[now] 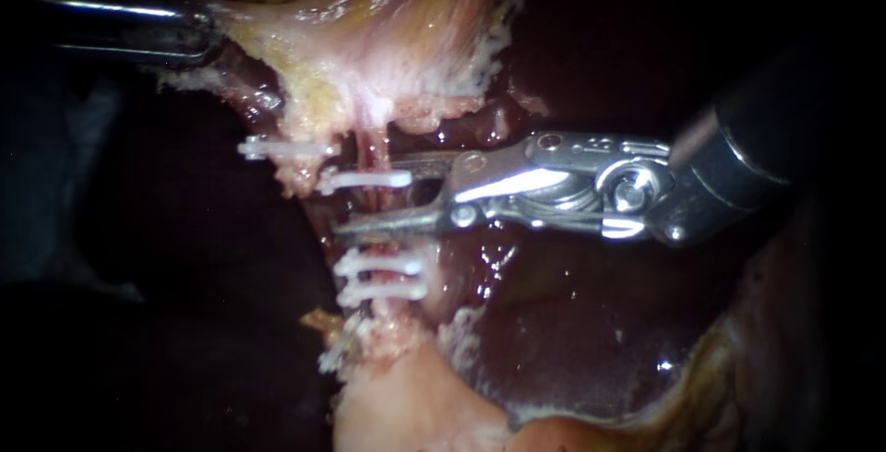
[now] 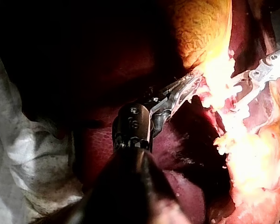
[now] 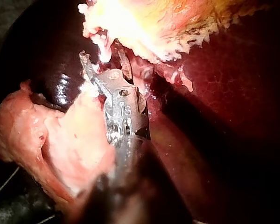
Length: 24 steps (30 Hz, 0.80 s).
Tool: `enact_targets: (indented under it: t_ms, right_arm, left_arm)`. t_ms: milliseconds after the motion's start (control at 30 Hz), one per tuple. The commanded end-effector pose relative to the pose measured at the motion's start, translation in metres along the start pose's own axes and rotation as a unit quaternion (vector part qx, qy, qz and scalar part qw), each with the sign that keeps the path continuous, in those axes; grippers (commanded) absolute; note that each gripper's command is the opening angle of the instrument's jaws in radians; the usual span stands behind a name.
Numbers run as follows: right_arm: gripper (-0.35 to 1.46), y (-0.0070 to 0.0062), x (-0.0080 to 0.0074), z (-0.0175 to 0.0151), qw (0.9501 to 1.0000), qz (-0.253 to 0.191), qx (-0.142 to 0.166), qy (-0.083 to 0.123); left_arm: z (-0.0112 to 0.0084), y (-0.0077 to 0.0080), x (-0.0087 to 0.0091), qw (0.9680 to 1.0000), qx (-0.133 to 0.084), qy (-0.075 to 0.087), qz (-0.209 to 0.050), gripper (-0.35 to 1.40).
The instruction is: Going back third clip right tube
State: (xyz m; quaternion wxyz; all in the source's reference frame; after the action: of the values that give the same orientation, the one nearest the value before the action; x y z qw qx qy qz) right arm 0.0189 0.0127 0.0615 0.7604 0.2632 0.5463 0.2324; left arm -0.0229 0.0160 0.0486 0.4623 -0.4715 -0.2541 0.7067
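My right instrument [image 1: 367,199] reaches in from the right with its jaws open, one on each side of the right tube [image 1: 372,143]. A white clip [image 1: 365,179] crosses that tube between the jaws. Two more white clips [image 1: 383,264] sit on the tube just below the lower jaw. In the right wrist view the same jaws [image 3: 104,59] stand apart under pale tissue. My left instrument [image 1: 214,31] comes from the upper left, shut on the gallbladder [image 1: 369,18] and holding it taut. The left wrist view shows these jaws [image 2: 190,85] gripping bright tissue.
Another white clip [image 1: 277,149] sits on the left tube, and one more [image 1: 337,350] lies low near pale fatty tissue [image 1: 406,406]. Dark red liver [image 1: 572,341] fills the lower right. In the left wrist view a white cloth [image 2: 18,154] lies beside the liver.
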Motion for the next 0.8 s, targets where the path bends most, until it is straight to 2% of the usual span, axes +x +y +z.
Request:
enact_targets:
  t_ms: [33,133,233,367,567,800]
  right_arm:
    - [0.50,-0.0001,-0.0001,-0.0003,1.0000,-0.008,0.001,0.000]
    - [0.50,-0.0006,-0.0006,-0.0018,0.9990,-0.045,0.004,-0.002]
    - [0.50,-0.0013,-0.0014,-0.0045,0.9949,-0.101,0.008,-0.003]
    - [0.50,-0.0018,-0.0025,-0.0080,0.9910,-0.133,0.006,-0.004]
    - [0.50,-0.0019,-0.0034,-0.0121,0.9884,-0.152,0.003,-0.005]
    - [0.50,-0.0026,-0.0040,-0.0142,0.9867,-0.162,0.009,-0.006]
  left_arm:
    - [0.0000,0.0000,0.0000,1.0000,0.000,0.000,0.000,-0.35]
    - [-0.0001,0.0001,0.0000,1.0000,0.000,0.000,0.000,-0.35]
    - [-0.0001,0.0001,0.0000,1.0000,0.000,0.000,0.000,-0.35]
    - [-0.0001,0.0001,0.0000,1.0000,0.000,0.000,0.000,-0.35]
    - [-0.0001,0.0001,0.0000,1.0000,0.000,0.000,0.000,-0.35]
    - [-0.0001,0.0001,0.0000,1.0000,0.000,0.000,0.000,-0.35]
